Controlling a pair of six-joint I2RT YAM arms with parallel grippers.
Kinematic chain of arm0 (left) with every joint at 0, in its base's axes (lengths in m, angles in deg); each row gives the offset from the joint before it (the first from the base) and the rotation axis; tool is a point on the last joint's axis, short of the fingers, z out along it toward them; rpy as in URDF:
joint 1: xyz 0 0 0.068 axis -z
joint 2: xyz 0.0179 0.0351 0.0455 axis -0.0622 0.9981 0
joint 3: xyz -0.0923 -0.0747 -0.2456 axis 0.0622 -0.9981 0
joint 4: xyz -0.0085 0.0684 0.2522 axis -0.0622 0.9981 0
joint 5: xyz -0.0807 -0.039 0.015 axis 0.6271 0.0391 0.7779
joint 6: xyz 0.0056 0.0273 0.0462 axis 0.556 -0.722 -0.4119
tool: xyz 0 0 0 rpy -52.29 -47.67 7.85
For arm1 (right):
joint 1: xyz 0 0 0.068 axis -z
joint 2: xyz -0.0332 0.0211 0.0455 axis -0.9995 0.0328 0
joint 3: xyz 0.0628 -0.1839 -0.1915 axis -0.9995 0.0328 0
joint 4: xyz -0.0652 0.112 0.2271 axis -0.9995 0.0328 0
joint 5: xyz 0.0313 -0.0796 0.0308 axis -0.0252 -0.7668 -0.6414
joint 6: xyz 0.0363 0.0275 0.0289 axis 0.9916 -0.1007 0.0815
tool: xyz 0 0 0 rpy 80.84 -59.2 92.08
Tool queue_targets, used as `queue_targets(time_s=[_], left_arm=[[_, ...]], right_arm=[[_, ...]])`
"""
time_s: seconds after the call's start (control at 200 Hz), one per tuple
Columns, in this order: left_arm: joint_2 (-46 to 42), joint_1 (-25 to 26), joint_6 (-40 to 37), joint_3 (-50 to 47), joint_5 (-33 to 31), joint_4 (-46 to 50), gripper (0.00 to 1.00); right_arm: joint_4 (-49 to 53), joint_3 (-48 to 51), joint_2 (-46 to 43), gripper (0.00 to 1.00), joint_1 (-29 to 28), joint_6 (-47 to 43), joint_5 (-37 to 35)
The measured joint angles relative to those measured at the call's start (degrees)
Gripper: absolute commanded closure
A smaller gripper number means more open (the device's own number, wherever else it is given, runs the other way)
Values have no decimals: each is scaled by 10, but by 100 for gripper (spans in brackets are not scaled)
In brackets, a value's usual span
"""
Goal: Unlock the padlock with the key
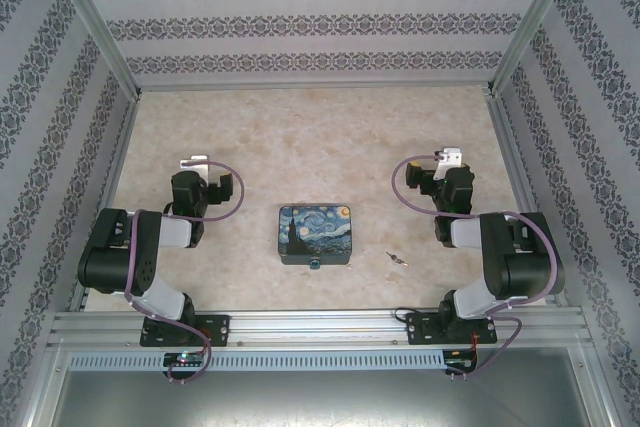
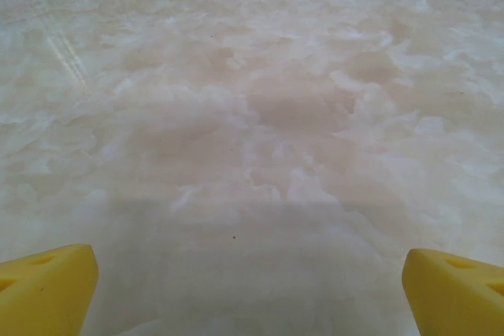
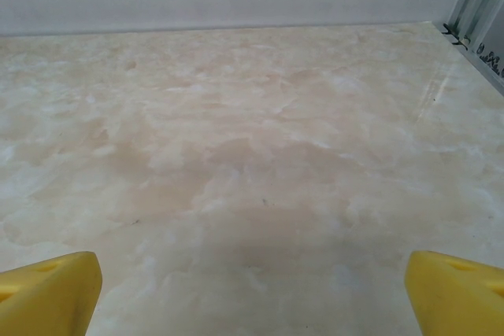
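The tiny bluish-grey padlock (image 1: 314, 265) hangs at the near edge of the blue-and-yellow painted case (image 1: 315, 232) in the middle of the table. The thin key (image 1: 398, 259) lies flat on the marble, a little right of the case. My left gripper (image 1: 193, 162) rests far left of the case and points toward the back of the table. Its yellow fingertips (image 2: 47, 289) stand wide apart over bare marble, so the left gripper (image 2: 250, 297) is open. My right gripper (image 1: 452, 157) sits beyond the key, to the right. Over bare table too, the right gripper (image 3: 252, 293) is open and holds nothing.
Patterned walls (image 1: 310, 22) and metal frame posts (image 1: 95, 22) close in the table at the back and sides. An aluminium rail (image 1: 320, 327) carrying both arm bases runs along the near edge. Open marble (image 1: 310, 137) stretches behind the case.
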Motion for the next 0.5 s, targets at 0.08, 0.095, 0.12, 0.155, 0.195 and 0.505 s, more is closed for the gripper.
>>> queue_targets(time_s=[0.08,0.095,0.12,0.155,0.195,0.505], left_arm=[[-22,0,0,18,0,54,0],[-29,0,0,23,0,65,0],[-42,0,0,33,-2,85,0],[-61,0,1,48,-3,112,0],[-86,0,2,73,-4,151,0],[-217,0,136,264,15,476,0]], right_arm=[[43,-2,-30,2,0,4,-12],[57,-3,-40,2,0,5,-15],[80,-8,-59,2,0,10,-21],[116,-17,-89,2,2,19,-24],[151,-31,-123,2,5,37,-23],[304,-106,-263,10,58,290,133]])
